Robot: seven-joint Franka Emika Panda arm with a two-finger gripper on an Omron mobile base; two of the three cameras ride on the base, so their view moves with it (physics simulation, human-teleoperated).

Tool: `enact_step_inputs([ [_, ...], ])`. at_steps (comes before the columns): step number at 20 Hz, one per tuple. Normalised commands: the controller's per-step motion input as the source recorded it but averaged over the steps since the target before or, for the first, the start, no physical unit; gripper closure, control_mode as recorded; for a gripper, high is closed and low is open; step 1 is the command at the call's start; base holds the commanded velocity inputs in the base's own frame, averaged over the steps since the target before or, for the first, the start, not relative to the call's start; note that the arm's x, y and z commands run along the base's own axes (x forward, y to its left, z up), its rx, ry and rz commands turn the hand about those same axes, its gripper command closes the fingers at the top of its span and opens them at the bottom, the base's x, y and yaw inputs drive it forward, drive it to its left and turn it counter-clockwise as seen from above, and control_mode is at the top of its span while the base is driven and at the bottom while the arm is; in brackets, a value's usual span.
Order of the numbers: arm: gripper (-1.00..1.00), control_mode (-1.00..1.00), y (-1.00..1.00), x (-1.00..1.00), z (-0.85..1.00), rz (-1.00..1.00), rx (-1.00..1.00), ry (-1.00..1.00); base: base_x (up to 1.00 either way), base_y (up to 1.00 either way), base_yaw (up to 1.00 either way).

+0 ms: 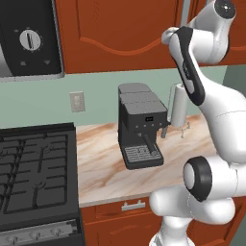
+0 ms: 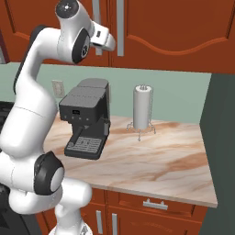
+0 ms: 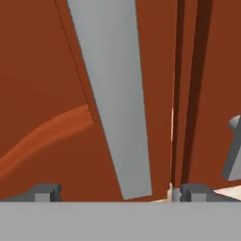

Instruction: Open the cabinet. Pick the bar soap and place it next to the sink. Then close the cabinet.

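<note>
The cabinet (image 2: 151, 27) is closed; the end effector (image 3: 115, 193), fingers spread wide and empty, straddles the left door's handle (image 3: 113, 94), apparently to pull it open.

A home kitchen: gas stove (image 1: 33, 178), coffee machine (image 1: 139, 126) on marble counter (image 2: 170, 160), wooden wall cabinet (image 2: 174, 32)

I see the cabinet (image 2: 151, 27) on the wall above the table, reddish-brown wood with two arched raised-panel doors, both shut. A long silver bar handle (image 3: 115, 94) hangs upright on each door beside the centre seam. The doors hide the bar soap.
</note>
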Motion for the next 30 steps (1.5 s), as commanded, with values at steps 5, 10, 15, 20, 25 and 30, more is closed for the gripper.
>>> enact_step_inputs([
  [5, -1.00, -1.00, -0.05, 0.29, 0.00, 0.00, 0.00, 0.00, 0.00, 0.00, 0.00],
  [10, -1.00, -1.00, -0.01, 0.36, 0.00, 0.00, 0.00, 0.00, 0.00, 0.00, 0.00],
  [15, -1.00, -1.00, 0.00, 0.37, 0.00, 0.00, 0.00, 0.00, 0.00, 0.00, 0.00],
  [20, -1.00, -1.00, 0.00, 0.18, -0.01, 0.00, 0.00, 0.00, 0.00, 0.00, 0.00],
  [25, -1.00, -1.00, 0.00, 0.00, 0.00, 0.00, 0.00, 0.00, 0.00, 0.00, 0.00],
  [30, 1.00, -1.00, 0.00, 0.00, 0.00, 0.00, 0.00, 0.00, 0.00, 0.00, 0.00],
])
